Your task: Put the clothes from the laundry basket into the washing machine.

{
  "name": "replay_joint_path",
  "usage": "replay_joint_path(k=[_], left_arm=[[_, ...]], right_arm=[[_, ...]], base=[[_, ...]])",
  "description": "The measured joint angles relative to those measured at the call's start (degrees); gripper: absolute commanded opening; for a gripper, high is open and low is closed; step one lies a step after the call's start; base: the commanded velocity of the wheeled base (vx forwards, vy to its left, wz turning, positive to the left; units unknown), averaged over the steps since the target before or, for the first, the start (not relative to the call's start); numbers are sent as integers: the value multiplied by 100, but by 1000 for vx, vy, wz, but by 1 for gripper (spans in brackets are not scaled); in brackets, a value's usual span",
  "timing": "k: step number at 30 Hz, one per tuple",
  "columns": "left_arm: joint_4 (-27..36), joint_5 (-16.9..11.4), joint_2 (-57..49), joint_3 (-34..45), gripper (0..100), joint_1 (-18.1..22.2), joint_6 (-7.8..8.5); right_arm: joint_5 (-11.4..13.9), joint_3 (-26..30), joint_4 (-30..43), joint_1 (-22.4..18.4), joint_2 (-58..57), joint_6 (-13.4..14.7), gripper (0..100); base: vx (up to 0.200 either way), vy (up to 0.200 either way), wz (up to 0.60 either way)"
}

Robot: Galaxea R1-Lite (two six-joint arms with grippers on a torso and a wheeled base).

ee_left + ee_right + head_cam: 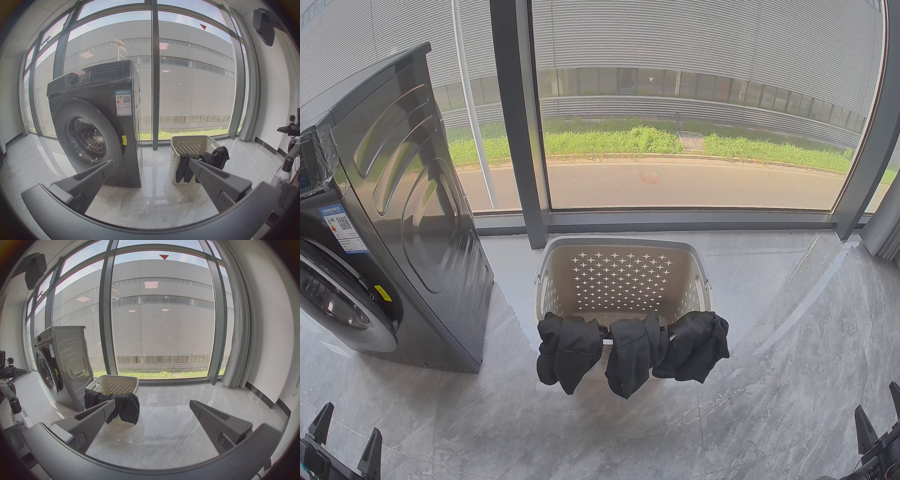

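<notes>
Clothes [631, 359] hang downward along basket [622, 278] rim; left end effector [150, 162] and right end effector [151, 402] gape wide.

Black clothes [631, 353] draped over beige laundry basket [622, 275] rim

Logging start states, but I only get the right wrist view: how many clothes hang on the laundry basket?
Observer: Three dark clothes, side by side over the laundry basket rim nearest the robot.
Operator: Is the left end effector open?
Observer: Yes, the left end effector is open, fingers spread, holding nothing.
Operator: Washing machine front?
Observer: The washing machine has a round front showing the metal drum inside; door open or shut, I cannot tell.
</notes>
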Motion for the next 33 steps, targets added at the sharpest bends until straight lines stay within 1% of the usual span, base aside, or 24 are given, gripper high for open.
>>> replay_joint_path(k=[3,8,12,15,33], left_arm=[[0,0,0,0,100,0,-9],[0,2,0,0,100,0,-49],[0,2,0,0,100,0,-46],[0,0,0,0,100,2,-49],[0,2,0,0,100,0,-54]], right_arm=[[2,0,0,-2,0,2,100],[2,0,1,-2,0,0,100],[0,0,0,2,0,2,100],[2,0,0,-2,0,0,100],[0,0,-2,-2,0,0,100]], base=[[200,0,0],[0,0,0],[0,0,0],[0,-200,0],[0,0,0]])
